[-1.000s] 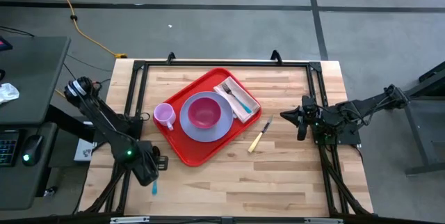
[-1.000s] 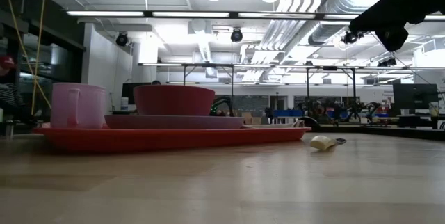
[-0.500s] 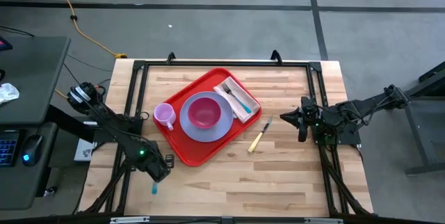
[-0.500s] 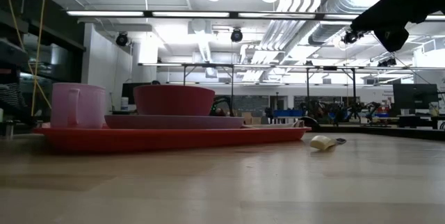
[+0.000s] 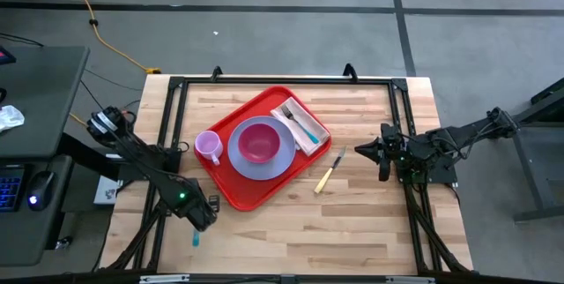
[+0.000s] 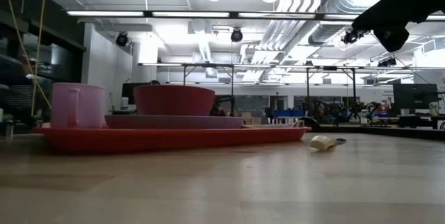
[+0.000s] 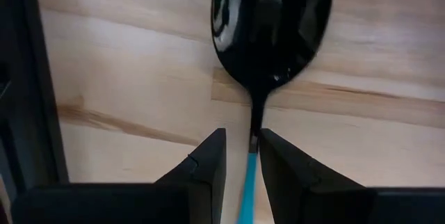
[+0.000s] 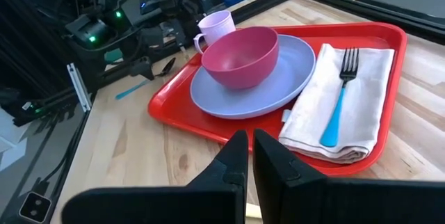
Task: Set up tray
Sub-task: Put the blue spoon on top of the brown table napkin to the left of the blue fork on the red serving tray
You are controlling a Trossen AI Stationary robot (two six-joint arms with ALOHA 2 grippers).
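A spoon with a black bowl [image 7: 271, 22] and a blue handle [image 5: 195, 238] lies on the wooden table near its near left corner. My left gripper [image 7: 242, 140] points straight down over it. It is open, with one finger on each side of the handle just behind the bowl. The red tray [image 5: 227, 191] sits mid-table. It carries a lavender plate [image 5: 261, 164] with a pink bowl [image 5: 258, 141], a pink cup [image 5: 208, 145] and a napkin with a fork [image 5: 300, 125]. My right gripper [image 5: 359, 149] hangs shut above the table's right side.
A knife with a yellow handle [image 5: 328, 174] lies on the table between the tray and my right gripper. A black frame [image 5: 167, 143] runs along the table's left, far and right edges. Bare wood stretches along the near edge.
My left gripper has gone toward the table's right edge and come down over the spoon. The spoon's blue handle has stayed where it lay.
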